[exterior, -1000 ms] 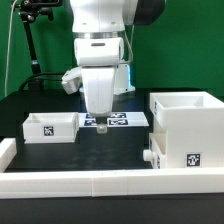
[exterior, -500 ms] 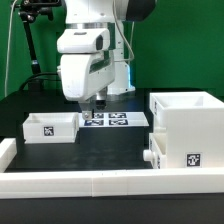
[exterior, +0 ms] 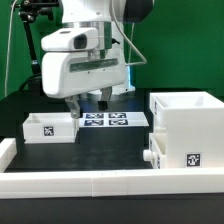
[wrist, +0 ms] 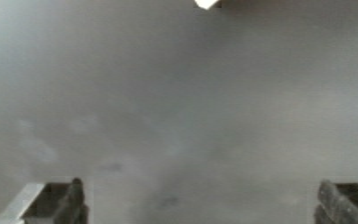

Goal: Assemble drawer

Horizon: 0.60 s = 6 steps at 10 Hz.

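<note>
A small open white drawer box (exterior: 50, 127) with a marker tag sits on the black table at the exterior view's left. A larger white drawer housing (exterior: 187, 133) with a tag and a knob stands at the right. My gripper (exterior: 88, 103) hangs above the table between the small box and the marker board (exterior: 106, 119), tilted, touching nothing. In the wrist view my gripper (wrist: 202, 205) is open and empty. Its fingers (wrist: 55, 200) stand wide apart over bare dark table. A white corner (wrist: 208, 4) shows at the frame's edge.
A long white rail (exterior: 110, 183) runs along the front of the table, with a white block (exterior: 6, 150) at its left end. A green backdrop and a dark stand (exterior: 33, 40) are behind the arm.
The arm has swung toward the exterior view's left and the wrist has tilted. The gripper now hangs nearer the small drawer box. The parts have not moved.
</note>
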Each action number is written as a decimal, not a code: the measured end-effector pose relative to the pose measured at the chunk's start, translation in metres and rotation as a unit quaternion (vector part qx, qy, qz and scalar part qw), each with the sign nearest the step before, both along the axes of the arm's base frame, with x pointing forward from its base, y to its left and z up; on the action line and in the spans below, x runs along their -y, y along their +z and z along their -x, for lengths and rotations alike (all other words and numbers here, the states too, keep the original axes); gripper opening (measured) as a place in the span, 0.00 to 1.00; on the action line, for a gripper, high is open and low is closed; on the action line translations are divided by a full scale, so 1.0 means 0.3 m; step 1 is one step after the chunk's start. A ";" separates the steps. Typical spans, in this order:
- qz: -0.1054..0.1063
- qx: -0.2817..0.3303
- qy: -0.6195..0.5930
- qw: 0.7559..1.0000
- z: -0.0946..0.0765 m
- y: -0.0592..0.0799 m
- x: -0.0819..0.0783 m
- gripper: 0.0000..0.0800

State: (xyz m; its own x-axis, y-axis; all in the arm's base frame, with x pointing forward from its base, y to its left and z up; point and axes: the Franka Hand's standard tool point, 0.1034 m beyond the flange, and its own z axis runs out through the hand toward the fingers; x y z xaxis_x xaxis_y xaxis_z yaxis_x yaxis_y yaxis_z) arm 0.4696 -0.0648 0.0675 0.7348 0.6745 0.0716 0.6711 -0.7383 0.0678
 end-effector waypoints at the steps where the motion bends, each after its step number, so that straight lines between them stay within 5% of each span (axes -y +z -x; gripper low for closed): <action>1: -0.004 0.010 -0.070 0.998 0.044 -0.006 0.020 0.81; 6: -0.032 0.008 -0.297 0.954 0.121 -0.044 0.072 0.81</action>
